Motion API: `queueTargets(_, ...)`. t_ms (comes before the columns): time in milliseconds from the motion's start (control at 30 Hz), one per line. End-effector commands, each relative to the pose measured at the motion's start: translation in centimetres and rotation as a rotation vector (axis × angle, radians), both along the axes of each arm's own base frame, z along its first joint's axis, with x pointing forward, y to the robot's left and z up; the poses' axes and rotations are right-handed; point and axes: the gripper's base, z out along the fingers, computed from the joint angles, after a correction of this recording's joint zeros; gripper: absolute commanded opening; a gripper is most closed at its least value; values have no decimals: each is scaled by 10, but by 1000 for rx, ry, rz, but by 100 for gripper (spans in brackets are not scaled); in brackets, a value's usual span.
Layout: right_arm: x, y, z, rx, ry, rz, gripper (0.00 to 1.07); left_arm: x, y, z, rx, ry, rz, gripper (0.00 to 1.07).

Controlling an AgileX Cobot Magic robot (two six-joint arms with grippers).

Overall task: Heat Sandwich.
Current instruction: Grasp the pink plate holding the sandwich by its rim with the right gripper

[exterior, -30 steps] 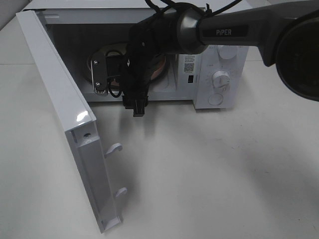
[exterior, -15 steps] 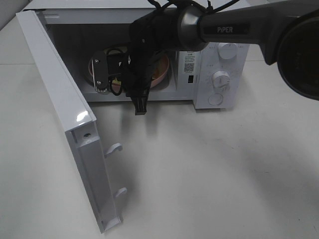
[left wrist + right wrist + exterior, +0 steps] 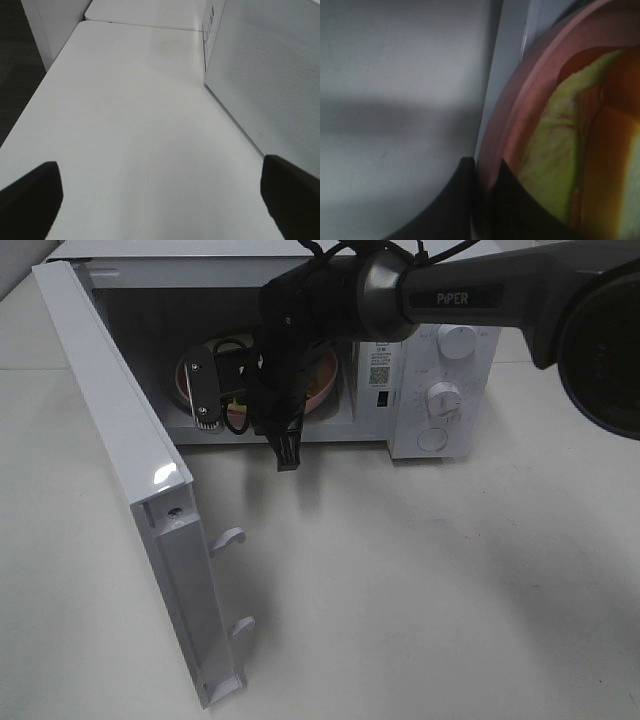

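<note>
Reaching into the open microwave (image 3: 440,370), the right end effector (image 3: 482,175) is pinched closed on the rim of the pink plate (image 3: 520,100). Sandwich (image 3: 560,165) lies on that plate, green layer showing, inside the oven cavity. Microwave door (image 3: 130,460) stands swung wide to the left. Left end effector (image 3: 160,200) hangs spread open above the bare white desk (image 3: 125,110), beside the door's outer face, holding nothing.
</note>
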Motion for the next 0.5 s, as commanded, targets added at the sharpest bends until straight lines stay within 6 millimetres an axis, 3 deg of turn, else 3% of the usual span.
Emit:
queueTargets(33, -7, -4, 11, -41, 36, 33, 0, -3, -1, 0, -7, -28, -2, 103)
queueTargets(500, -23, -9, 51, -43, 51, 183, 0, -3, -1, 0, -7, -28, -2, 103)
